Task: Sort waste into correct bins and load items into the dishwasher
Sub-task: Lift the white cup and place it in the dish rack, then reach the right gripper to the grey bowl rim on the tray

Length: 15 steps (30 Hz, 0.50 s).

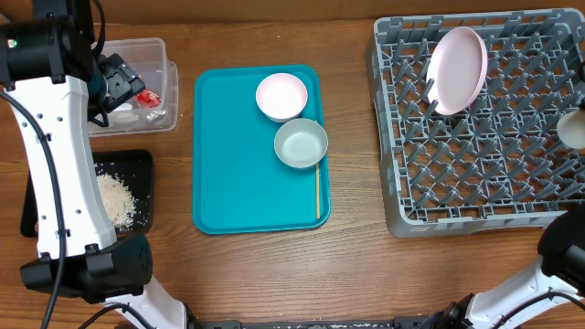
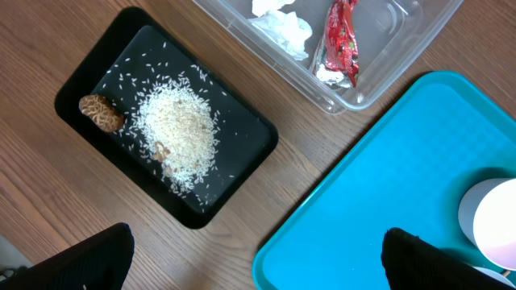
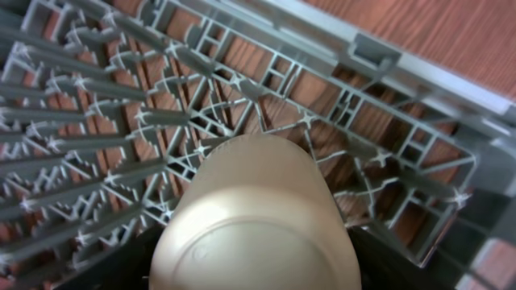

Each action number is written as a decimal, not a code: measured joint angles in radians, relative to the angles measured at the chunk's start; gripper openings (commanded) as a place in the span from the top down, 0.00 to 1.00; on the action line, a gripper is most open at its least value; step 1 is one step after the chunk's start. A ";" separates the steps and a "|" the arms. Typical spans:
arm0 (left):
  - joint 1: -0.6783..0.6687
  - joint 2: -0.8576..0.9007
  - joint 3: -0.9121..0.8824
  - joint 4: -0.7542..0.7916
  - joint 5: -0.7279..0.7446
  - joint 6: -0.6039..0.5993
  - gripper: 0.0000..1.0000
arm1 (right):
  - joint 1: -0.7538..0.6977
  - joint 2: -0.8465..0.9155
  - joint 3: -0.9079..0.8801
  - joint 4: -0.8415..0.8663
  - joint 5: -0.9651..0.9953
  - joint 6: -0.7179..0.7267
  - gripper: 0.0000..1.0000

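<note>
1. The large square grey plastic dish rack (image 1: 457, 183) (image 3: 121, 97) stands on the right of the wooden table (image 1: 356, 265). Over its right edge the right hand (image 3: 258, 262) is opening around the small white cup (image 3: 250, 201), whose base faces the wrist camera. Of its fingers, only dark edges show on either side of the cup.
2. The teal rectangular serving tray (image 1: 238, 174) lies mid-table, well apart from the rack.
3. The clear plastic rectangular tub (image 1: 157, 53) (image 2: 387, 76) sits far left. The left hand (image 1: 114, 82) (image 2: 256, 242) hangs above its near edge, fingers spread wide and holding nothing. The arm hides part of the tub from overhead.
4. The shallow black rectangular tray (image 1: 139, 169) (image 2: 242, 133) lies just near of the tub, partly under the left arm.
5. The pale pink round plate (image 1: 459, 69) stands tilted among the pegs in the rack's far part.
6. The smaller white bowl (image 1: 281, 96) and the grey bowl (image 1: 301, 143) sit on the teal tray's far right, their rims meeting.
7. In the overhead view the cup (image 1: 573, 128) is cut off by the right frame edge.
8. The thin wooden stick (image 1: 318, 192) lies along the teal tray's right rim.
9. Crumpled white paper napkins (image 2: 282, 24) and a red-brown wrapper (image 2: 340, 36) are in the tub. White rice-like crumbs (image 2: 179, 129) and a brown food lump (image 2: 101, 111) are in the black tray.
</note>
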 measured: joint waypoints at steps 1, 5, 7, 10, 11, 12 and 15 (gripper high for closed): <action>0.000 0.000 0.000 0.000 0.000 0.000 0.00 | 0.000 0.003 -0.004 0.001 -0.008 0.005 0.13; 0.000 0.000 0.000 0.000 0.000 0.000 0.00 | 0.002 0.004 -0.004 -0.002 -0.024 0.003 0.10; 0.000 0.000 0.000 0.000 0.000 0.000 0.00 | 0.002 0.004 -0.004 -0.008 -0.037 0.004 0.10; 0.000 0.000 0.000 0.000 0.000 0.000 0.00 | 0.002 0.004 -0.004 -0.018 -0.060 0.004 0.11; 0.000 0.000 0.000 0.000 0.000 0.000 0.00 | 0.002 0.004 -0.004 -0.024 -0.069 0.004 0.12; 0.000 0.000 0.000 0.000 0.000 0.000 0.00 | 0.002 0.004 -0.004 -0.027 -0.087 0.003 0.12; 0.000 0.000 0.000 0.000 0.000 0.000 0.00 | 0.006 -0.002 -0.004 -0.026 -0.165 -0.006 0.14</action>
